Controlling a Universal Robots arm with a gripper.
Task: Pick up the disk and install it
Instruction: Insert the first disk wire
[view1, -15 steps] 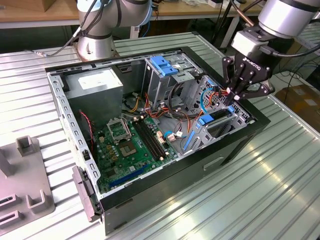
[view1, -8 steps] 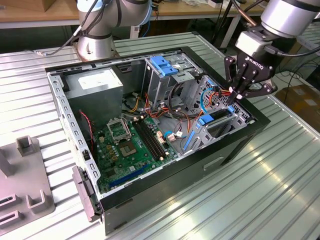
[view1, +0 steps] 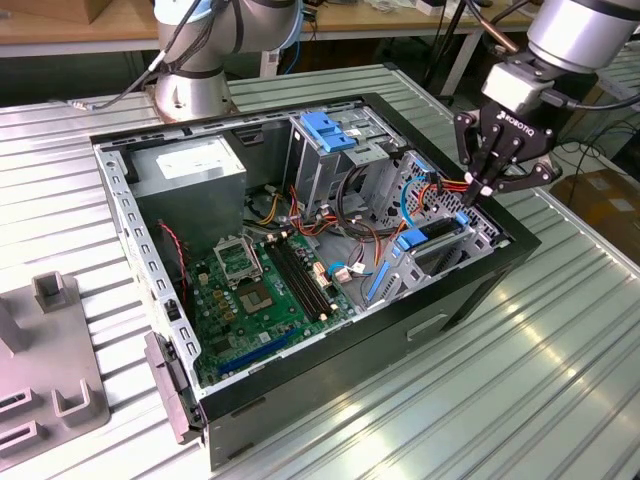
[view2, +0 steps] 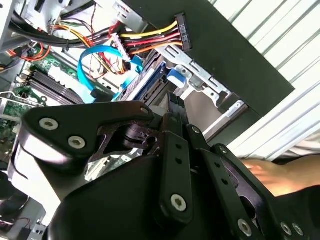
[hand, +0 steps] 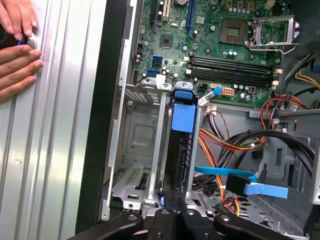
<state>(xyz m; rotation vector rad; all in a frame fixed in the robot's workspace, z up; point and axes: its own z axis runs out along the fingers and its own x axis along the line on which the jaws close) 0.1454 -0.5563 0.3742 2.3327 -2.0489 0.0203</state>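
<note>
The disk (view1: 438, 232) stands on edge in the metal bay (view1: 420, 262) at the exterior view's right side of the open computer case. Its dark body is edged by a blue carrier bracket (hand: 183, 117). My gripper (view1: 472, 205) hangs right over the disk's outer end, fingers shut together, tips touching or nearly touching the bracket's end. In both wrist views the closed fingers (view2: 176, 97) (hand: 175, 192) line up with the disk's (view2: 150, 82) narrow edge. I see nothing held between the pads.
Power wires (view2: 150, 40) and a thin blue data cable (hand: 235, 175) crowd the space beside the bay. A person's hand (hand: 17, 45) rests on the ribbed table just outside the case wall. A grey fixture (view1: 50, 350) lies at the exterior view's left.
</note>
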